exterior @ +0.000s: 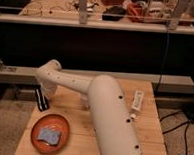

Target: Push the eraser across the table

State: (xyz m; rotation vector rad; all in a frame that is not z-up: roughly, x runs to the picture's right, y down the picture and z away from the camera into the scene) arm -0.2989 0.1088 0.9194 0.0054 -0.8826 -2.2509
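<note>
In the camera view the gripper (41, 99) hangs at the table's (152, 131) left edge, above the orange plate (50, 134); whether it is spread I cannot tell. The white eraser (136, 102) lies far right, so a careless sweep could hit the plate instead.

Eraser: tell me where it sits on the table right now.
The eraser lies near the right edge of the wooden table, just right of the robot arm. The gripper is across the table at the left edge, above the orange plate.
</note>
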